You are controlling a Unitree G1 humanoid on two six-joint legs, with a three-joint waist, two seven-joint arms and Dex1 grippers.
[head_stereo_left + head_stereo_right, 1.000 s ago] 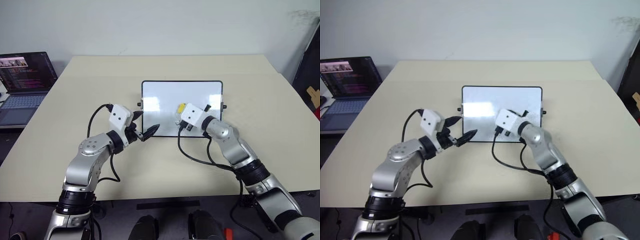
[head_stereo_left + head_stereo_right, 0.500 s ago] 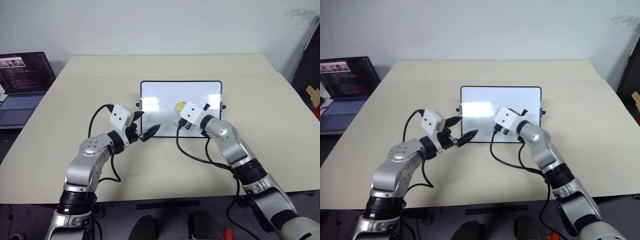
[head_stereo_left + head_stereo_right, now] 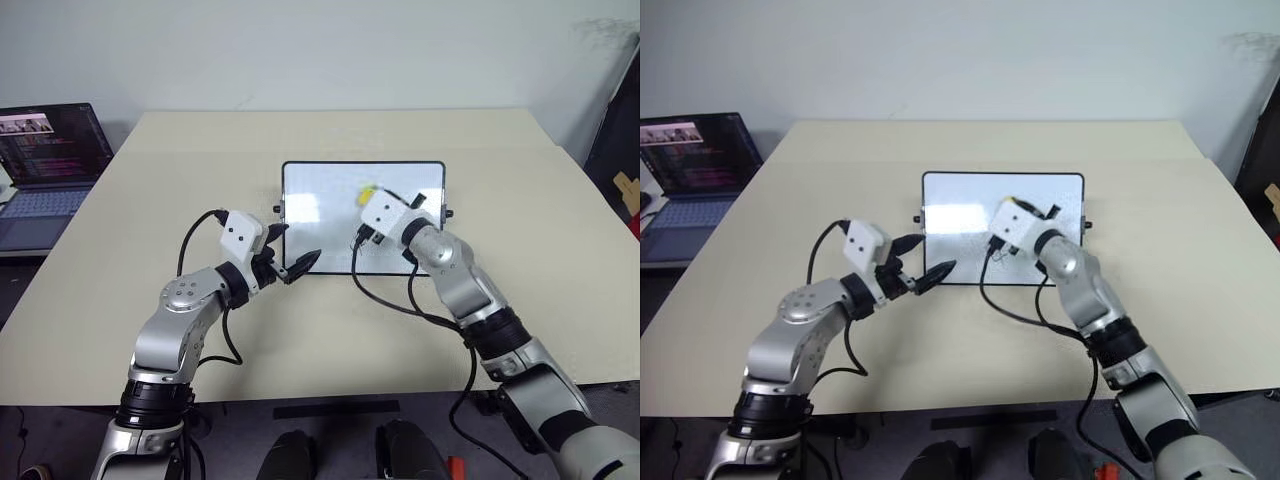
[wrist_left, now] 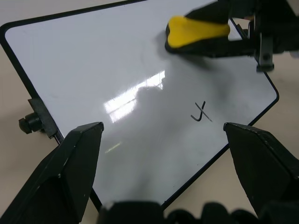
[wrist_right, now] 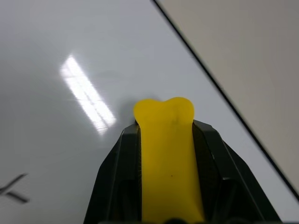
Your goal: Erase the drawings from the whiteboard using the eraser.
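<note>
The whiteboard (image 3: pixel 325 195) lies in the middle of the beige table. My right gripper (image 3: pixel 373 198) is shut on the yellow eraser (image 3: pixel 367 189), whose tip is held just above the board's far middle part, near its far edge. The same eraser (image 5: pixel 167 149) sits squeezed between the black fingers (image 5: pixel 114 172) in the right wrist view. One small black scribble of the drawings (image 4: pixel 201 113) remains on the board near its front edge, apart from the eraser (image 4: pixel 196 31). My left gripper (image 3: pixel 292 250) stands open at the board's near left corner, holding nothing.
An open laptop (image 3: pixel 48 160) stands off the table's left side. A dark panel (image 3: pixel 615 140) leans at the far right. Black cables (image 3: pixel 400 305) loop from both wrists over the table (image 3: pixel 200 160).
My right gripper has raised the eraser a little and moved it only slightly over the board. The left arm has stayed still.
</note>
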